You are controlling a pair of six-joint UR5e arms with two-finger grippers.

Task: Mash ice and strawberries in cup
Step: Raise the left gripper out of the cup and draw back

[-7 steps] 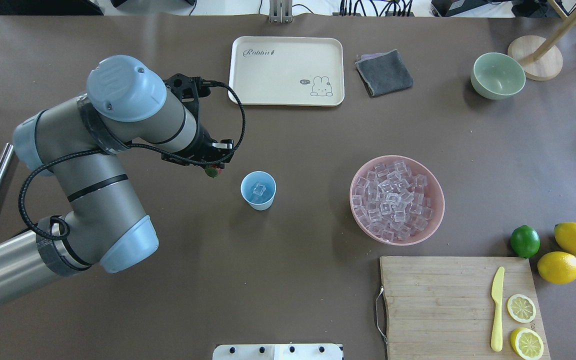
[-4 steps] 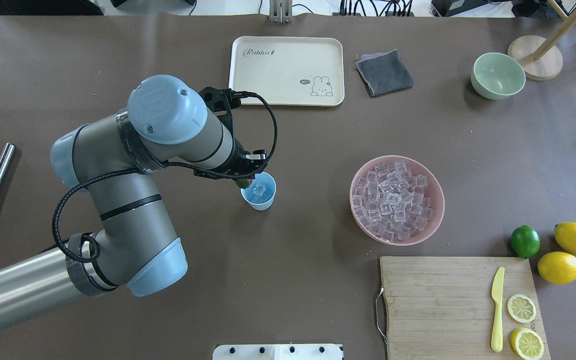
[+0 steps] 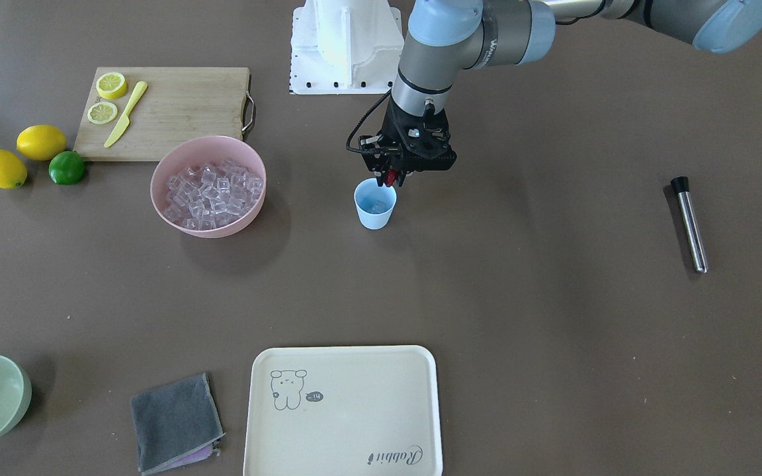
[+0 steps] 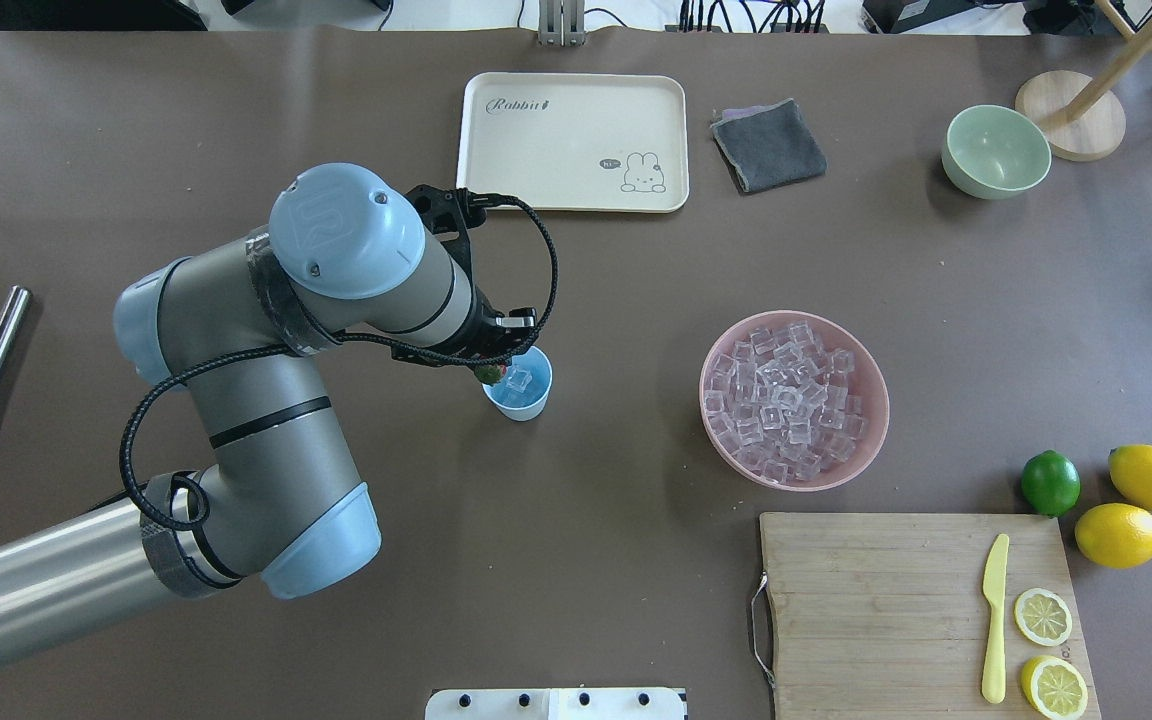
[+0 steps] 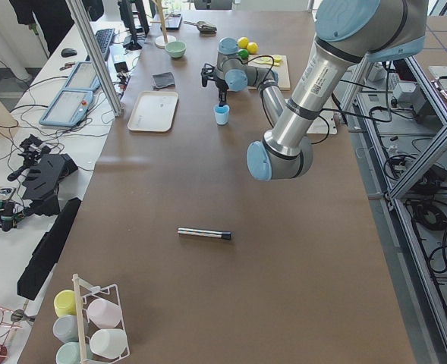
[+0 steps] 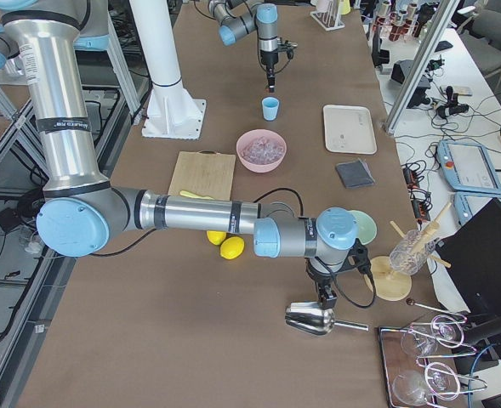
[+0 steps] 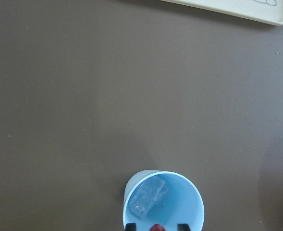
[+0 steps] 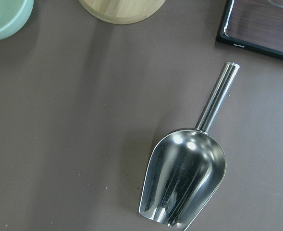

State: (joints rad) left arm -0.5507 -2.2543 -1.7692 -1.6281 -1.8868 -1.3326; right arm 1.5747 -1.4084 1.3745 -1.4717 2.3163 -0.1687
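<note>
Two ice cubes point(image 7: 147, 199), one strawberry point(image 7: 156, 227), one cup point(image 7: 190, 204).

Left arm: elbow folded, forearm reaching toward the small pale-blue plastic cup point(image 4: 526, 400), wrist vertical, tool pointing straight down. Its left gripper point(image 4: 489, 372) hangs just over the cup's rim, on the side nearest the arm, fingers point(image 7: 129, 225) pinched on a small red strawberry point(image 3: 391, 176). Right arm: stretched out low, well apart from the cup, wrist turned down. The right gripper point(image 6: 325, 297) points at the table; jaw state unreadable.
</note>
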